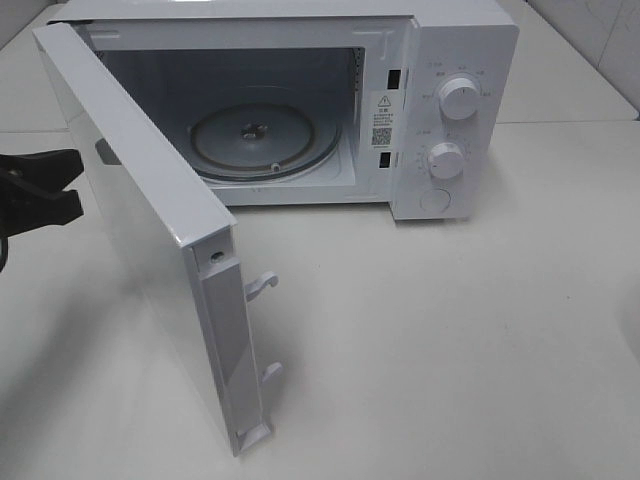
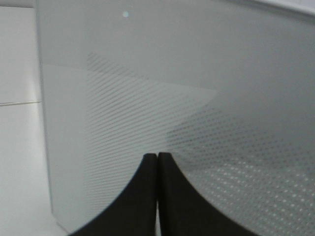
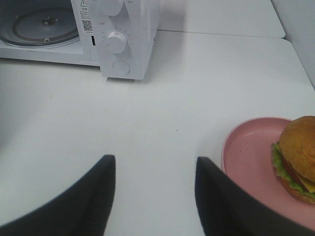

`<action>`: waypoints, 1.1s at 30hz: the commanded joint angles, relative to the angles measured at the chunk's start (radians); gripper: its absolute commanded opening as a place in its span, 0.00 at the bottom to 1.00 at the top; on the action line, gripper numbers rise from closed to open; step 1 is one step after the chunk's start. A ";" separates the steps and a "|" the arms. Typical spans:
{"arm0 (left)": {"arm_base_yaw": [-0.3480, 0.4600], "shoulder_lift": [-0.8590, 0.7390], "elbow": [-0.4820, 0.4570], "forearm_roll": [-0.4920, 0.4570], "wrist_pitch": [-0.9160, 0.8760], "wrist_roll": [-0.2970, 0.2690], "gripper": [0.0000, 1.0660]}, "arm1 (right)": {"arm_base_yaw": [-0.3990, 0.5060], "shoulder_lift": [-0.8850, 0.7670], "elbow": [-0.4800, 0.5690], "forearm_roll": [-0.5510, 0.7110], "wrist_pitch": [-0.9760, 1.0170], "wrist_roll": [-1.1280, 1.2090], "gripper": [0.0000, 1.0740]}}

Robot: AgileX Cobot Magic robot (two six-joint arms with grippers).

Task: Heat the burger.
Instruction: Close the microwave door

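The microwave (image 1: 300, 110) stands on the white desk (image 1: 450, 330), its door (image 1: 150, 230) swung wide. The burger (image 3: 298, 157) sits on a pink plate (image 3: 251, 147), apparently off to the right. The left gripper (image 2: 157, 162) has its jaws clenched empty beside the door; the right gripper (image 3: 155, 182) hovers with jaws released, grasping nothing.

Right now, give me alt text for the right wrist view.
The open right pincer hovers over a white table, beside a burger on a pink plate. The white microwave stands beyond, its door open.

Bright, even light; soft shadows; mild blur.
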 commanded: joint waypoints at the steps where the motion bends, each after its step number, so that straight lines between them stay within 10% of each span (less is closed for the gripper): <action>1: -0.043 0.013 -0.036 -0.022 0.021 -0.004 0.00 | 0.000 -0.025 0.001 0.000 -0.009 -0.009 0.48; 33: -0.227 0.125 -0.269 -0.225 0.138 0.081 0.00 | 0.000 -0.025 0.001 0.000 -0.009 -0.009 0.48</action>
